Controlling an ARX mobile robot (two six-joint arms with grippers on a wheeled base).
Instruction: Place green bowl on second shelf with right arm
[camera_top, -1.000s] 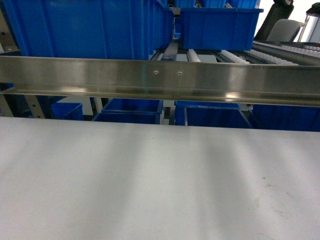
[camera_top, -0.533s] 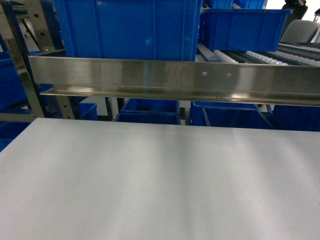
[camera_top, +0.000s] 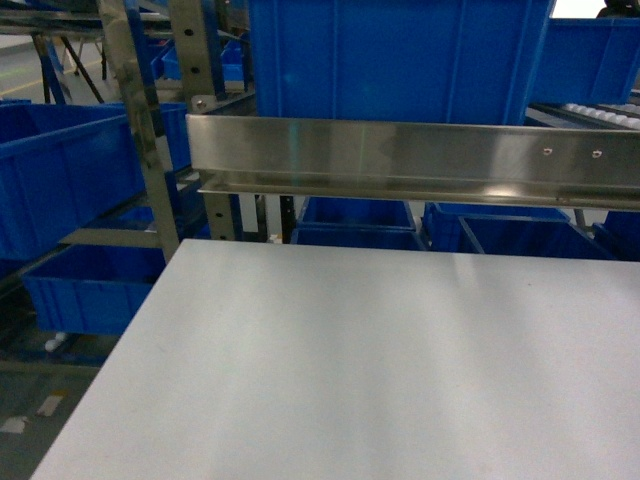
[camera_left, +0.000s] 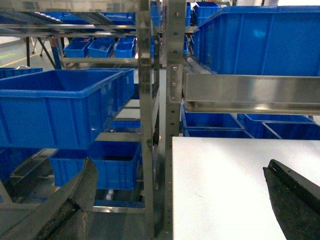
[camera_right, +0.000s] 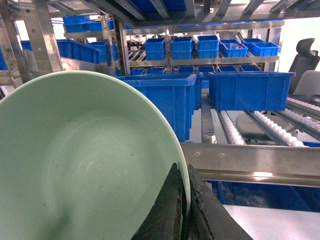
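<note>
Right gripper (camera_right: 184, 210): fingers pressed together, pinching rim of green bowl (camera_right: 75, 165) at its 4 o'clock; bowl tilted, held in air. Left gripper (camera_left: 180, 200): fingers spread wide, holding nothing, above white bench (camera_left: 225, 185) edge. Beyond: steel rail (camera_top: 420, 160), blue crates (camera_right: 250, 90) on shelving.

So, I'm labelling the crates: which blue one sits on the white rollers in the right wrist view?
The low, wide blue crate at right; the taller crate sits left.
</note>
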